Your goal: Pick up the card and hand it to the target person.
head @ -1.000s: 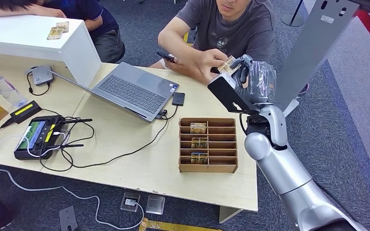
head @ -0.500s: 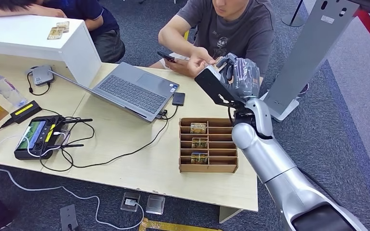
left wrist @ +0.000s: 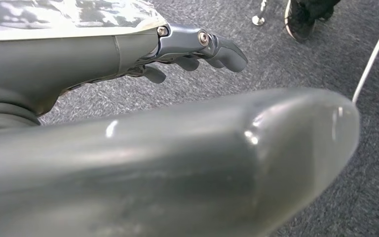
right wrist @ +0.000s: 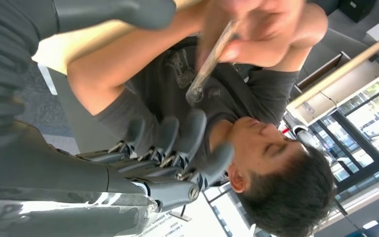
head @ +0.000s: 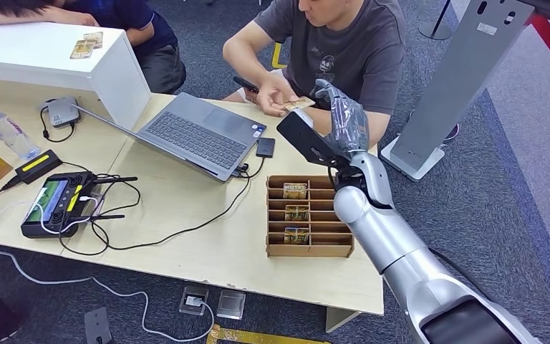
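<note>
So the card (head: pixel 298 103) is in the person's hand (head: pixel 276 94) at the far edge of the table (head: pixel 186 193), pinched between their fingers just past the laptop's (head: pixel 197 134) right corner. The robot's right hand (head: pixel 344 115) is raised just to the right of it, not touching the card at all. In the right wrist view you can see that hand (right wrist: pixel 143 153) pretty well: fingers (right wrist: pixel 190 133) apart and only lightly bent, thumb off to the side, nothing in its grip, with the card (right wrist: pixel 209 61) edge-on between the person's fingers a bit beyond the fingertips. The person sits at the far side in a grey t-shirt (head: pixel 351 50), with a phone (head: pixel 247 84) in their other hand. The left hand (left wrist: pixel 192 49) hangs over grey carpet (left wrist: pixel 296 59), its fingers curled partway in with nothing in them, thumb sticking out big and blurry in front. On the table near the robot's right arm is the wooden card holder (head: pixel 309 216) with three cards sitting in its slots. Further left there's a black controller (head: pixel 57 203) with tangled cables, and a water bottle (head: pixel 3 132) at the far left edge. Two more cards (head: pixel 87 44) lie on top of the white box (head: pixel 57 68) at the far left.
</note>
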